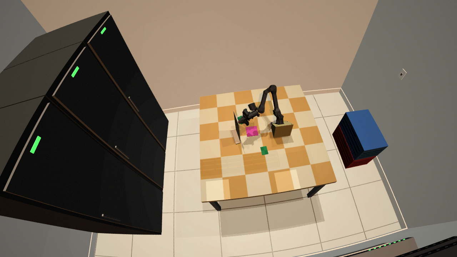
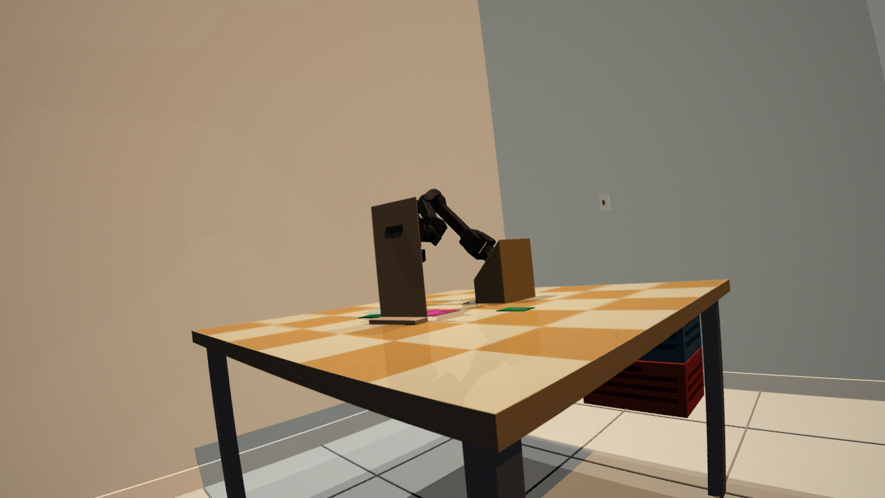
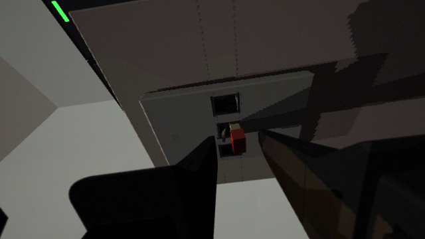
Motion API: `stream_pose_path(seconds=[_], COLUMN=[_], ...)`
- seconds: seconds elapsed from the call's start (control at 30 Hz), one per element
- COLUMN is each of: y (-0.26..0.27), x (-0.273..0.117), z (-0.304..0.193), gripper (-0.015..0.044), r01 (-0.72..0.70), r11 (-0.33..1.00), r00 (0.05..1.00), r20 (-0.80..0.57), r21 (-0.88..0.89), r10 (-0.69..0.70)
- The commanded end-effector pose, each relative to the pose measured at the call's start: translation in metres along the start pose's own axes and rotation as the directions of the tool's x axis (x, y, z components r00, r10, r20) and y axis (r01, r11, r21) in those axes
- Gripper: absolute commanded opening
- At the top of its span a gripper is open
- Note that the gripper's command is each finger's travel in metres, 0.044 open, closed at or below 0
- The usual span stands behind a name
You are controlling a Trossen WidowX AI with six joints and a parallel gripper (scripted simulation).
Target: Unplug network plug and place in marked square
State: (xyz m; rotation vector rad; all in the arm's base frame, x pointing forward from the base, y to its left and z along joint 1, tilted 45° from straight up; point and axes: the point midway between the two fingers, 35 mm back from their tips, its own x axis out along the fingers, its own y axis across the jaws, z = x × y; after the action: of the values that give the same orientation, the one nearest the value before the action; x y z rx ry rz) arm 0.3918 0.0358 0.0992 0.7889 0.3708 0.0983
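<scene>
From the top, the gripper (image 1: pixel 241 121) (image 3: pixel 236 138) reaches close to the upright panel (image 1: pixel 236 125) (image 2: pixel 399 266) (image 3: pixel 159 43); whether they touch cannot be told here. The pink square (image 1: pixel 251 131) (image 2: pixel 442 312) lies on the table (image 1: pixel 259 188) (image 2: pixel 458 377) below the hand and toward the side of the arm's base block (image 1: pixel 281 130) (image 2: pixel 518 269). One green patch (image 1: pixel 239 118) lies partly hidden beneath the hand; another green patch (image 1: pixel 264 150) (image 2: pixel 515 308) sits farther from it, beyond the pink square. In the exterior view, the panel stands between the camera and the hand, hiding the fingertips, with the arm (image 1: pixel 266 99) (image 2: pixel 454 216) arching back from it to the block. In the wrist view, the fingers stand partly open, with a gap between them and nothing held. The red plug (image 3: pixel 238 141) is just ahead of that gap, at the middle one of three openings in the grey socket plate (image 3: pixel 186 116). One opening lies to either side of it, and the plate is fixed to the panel ahead of the hand.
</scene>
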Motion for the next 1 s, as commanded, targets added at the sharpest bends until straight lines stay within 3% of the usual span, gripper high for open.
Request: stream_pose_path(seconds=[0.0,0.7,0.97], y=[0.0005,0.0005,0.0007], x=[0.0024,0.0024,0.0006], z=[0.0020,0.0020,0.0014], gripper=[0.0143,0.0003,0.0000], r01=[0.000,0.000,0.000], r11=[1.000,1.000,1.000], r00=[1.000,1.000,1.000], r20=[0.006,0.006,0.006], r21=[0.004,0.004,0.004], r10=[0.000,0.000,0.000])
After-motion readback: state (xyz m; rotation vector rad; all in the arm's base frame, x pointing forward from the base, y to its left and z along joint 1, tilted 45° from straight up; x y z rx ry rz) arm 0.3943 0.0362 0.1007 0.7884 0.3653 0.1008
